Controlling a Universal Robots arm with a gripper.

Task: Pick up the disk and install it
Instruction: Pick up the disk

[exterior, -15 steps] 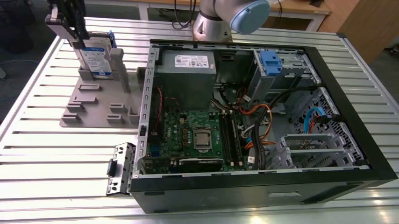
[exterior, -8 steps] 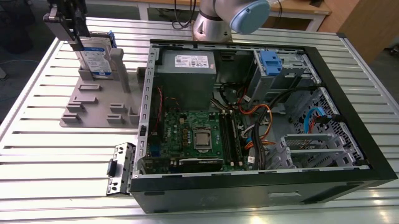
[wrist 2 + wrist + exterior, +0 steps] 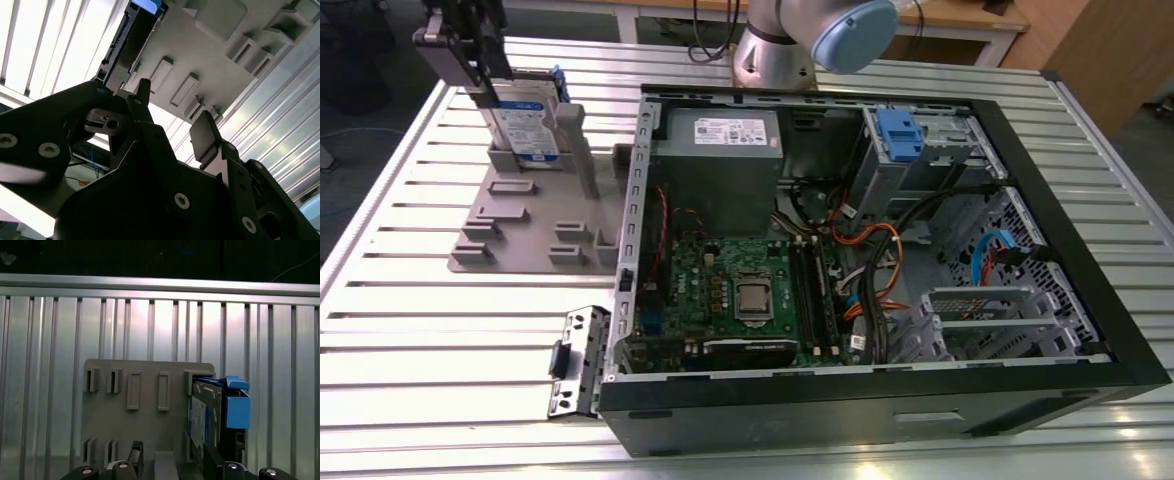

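Observation:
The disk (image 3: pixel 530 124) is a silver drive with a white-and-blue label in a bright blue carrier. It stands on edge in a slot at the far end of the grey holder plate (image 3: pixel 520 225), at the exterior view's left. My gripper (image 3: pixel 483 90) hangs just above and beside the disk's top edge. In the second wrist view the gripper (image 3: pixel 172 117) is open, its two fingers spread with the holder plate's edge and the slatted table seen between them, and the disk (image 3: pixel 127 45) lies beyond one finger. The first wrist view has the disk (image 3: pixel 215 412) upright beside the gripper (image 3: pixel 172 457).
An open computer case (image 3: pixel 1067 250) lies to the exterior view's right of the holder, with a grey power supply box (image 3: pixel 716 150), a motherboard (image 3: pixel 734 290) and a drive bay with a blue latch (image 3: pixel 898 130). A loose metal bracket (image 3: pixel 580 360) lies by the case. The table (image 3: pixel 414 330) is slatted aluminium.

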